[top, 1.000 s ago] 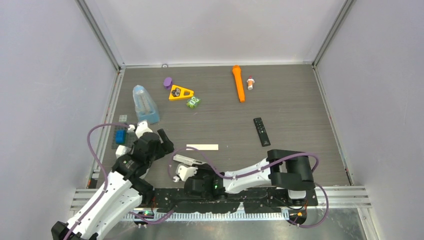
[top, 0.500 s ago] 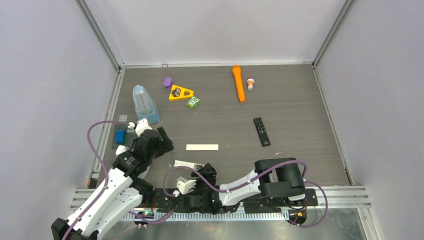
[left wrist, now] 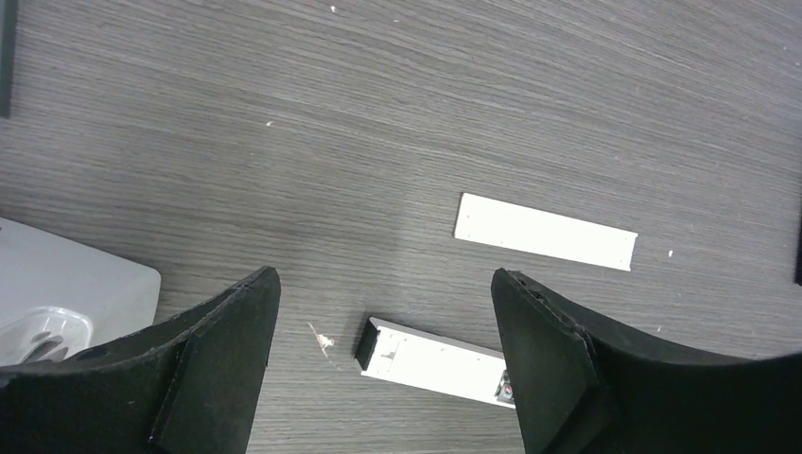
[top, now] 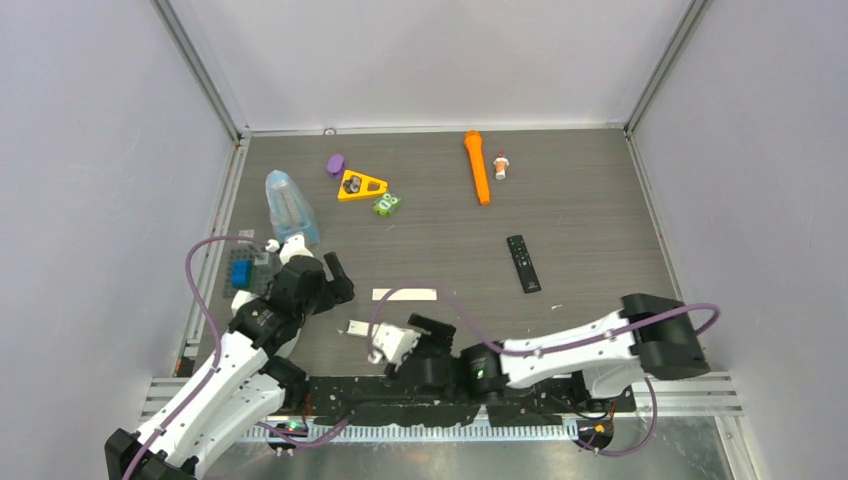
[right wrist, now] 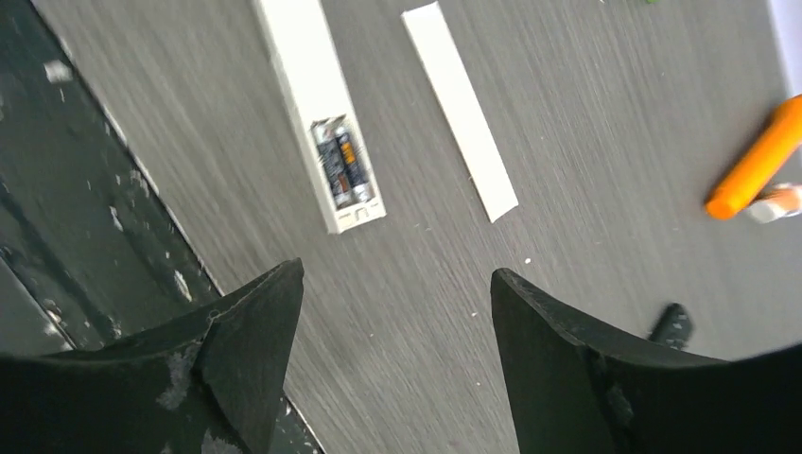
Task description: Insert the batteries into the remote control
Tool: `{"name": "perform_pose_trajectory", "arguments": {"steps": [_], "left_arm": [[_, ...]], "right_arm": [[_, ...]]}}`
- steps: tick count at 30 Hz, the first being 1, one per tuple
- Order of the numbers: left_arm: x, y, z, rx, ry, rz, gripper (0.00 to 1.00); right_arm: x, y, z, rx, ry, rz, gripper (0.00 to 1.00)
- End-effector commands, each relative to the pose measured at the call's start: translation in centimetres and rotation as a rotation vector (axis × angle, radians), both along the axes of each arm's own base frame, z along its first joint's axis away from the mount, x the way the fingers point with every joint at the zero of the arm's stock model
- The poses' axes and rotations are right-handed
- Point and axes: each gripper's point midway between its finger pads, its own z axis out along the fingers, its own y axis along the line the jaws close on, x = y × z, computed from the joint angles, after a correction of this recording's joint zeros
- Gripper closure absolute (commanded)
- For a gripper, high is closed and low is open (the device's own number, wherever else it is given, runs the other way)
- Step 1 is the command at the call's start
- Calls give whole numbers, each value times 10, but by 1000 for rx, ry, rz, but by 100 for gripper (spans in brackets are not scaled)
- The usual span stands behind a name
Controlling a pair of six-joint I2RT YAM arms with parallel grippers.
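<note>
The remote control (right wrist: 317, 90) is a slim white bar lying flat on the table near the front edge, its compartment open. Two batteries (right wrist: 342, 168) lie side by side in that compartment. Its white cover strip (right wrist: 461, 109) lies apart just beyond it. My right gripper (right wrist: 397, 272) is open and empty, a little behind the remote's battery end. My left gripper (left wrist: 385, 276) hovers open above the remote control (left wrist: 435, 355) and the cover strip (left wrist: 546, 231). From above, the remote control (top: 358, 327) is partly hidden by the right gripper (top: 400, 335); the left gripper (top: 325, 280) is to its upper left.
A black remote (top: 523, 263) lies right of centre. At the back are an orange flashlight (top: 477, 165), a small red-white item (top: 501, 165), a yellow triangle (top: 361, 185), a green cube (top: 386, 204) and a purple piece (top: 335, 164). A clear blue container (top: 290, 208) and a blue block (top: 240, 272) sit left.
The right gripper has opened, let go of the remote control and risen. The remote control now lies on the table. The left gripper shifted slightly away from the front edge.
</note>
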Motion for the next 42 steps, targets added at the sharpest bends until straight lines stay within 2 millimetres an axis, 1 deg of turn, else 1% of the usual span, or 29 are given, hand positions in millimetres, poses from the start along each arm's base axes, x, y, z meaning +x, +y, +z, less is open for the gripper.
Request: {"name": "perform_pose_trajectory", "arguments": {"steps": [1,2,3,4,5,6,7,8,11,12,14,17,18,22,25,26,33,37,39,42], "left_arm": [[8,-6,10,-15,-45,-34,15],[8,-6,9,-15,-44,-37,15],[8,-7,11,-18,-48,-40,15],[8,-8,10,-18,-45,-44,15],[8,-8,10,-21,-44,-48,15],[7,-10,10,-24,-44,-56,15],[7,-11,9,-28,-39,-65,15],[7,-14,9,-30,-35,-79,15],[4,-21,6,-51,-17,-118,15],[3,-24,5,-56,-10,-131,15],[2,-30,2,-76,3,-158,15],[-1,-39,-9,-104,34,-190,16],[-2,-41,-15,-111,51,-198,17],[-6,-47,-32,-131,103,-204,20],[-8,-50,-38,-143,121,-210,22],[-9,-50,-41,-147,127,-210,23],[-10,-50,-45,-151,130,-204,25],[-8,-48,-43,-146,121,-196,25],[-8,-47,-42,-143,118,-194,25],[-8,-47,-42,-139,116,-193,25]], "right_arm": [[21,-11,11,168,230,-83,22],[37,-16,18,214,252,-117,22],[36,-15,19,236,304,-89,22],[53,-19,22,270,312,-125,22],[53,-17,21,282,350,-103,22],[66,-21,22,299,362,-127,22],[65,-16,21,302,399,-101,23],[74,-18,20,307,411,-118,23],[76,-9,14,306,495,-97,27],[74,-6,14,310,523,-83,28],[69,1,10,308,570,-69,35],[60,12,1,312,641,-57,49],[55,16,-1,312,656,-53,51],[49,28,-9,307,670,-53,62],[47,37,-12,297,658,-58,68],[50,40,-14,292,648,-70,70],[46,52,-28,233,628,-88,80],[47,50,-38,194,612,-113,85],[48,47,-47,166,606,-129,86],[44,45,-56,137,610,-131,88]]}}
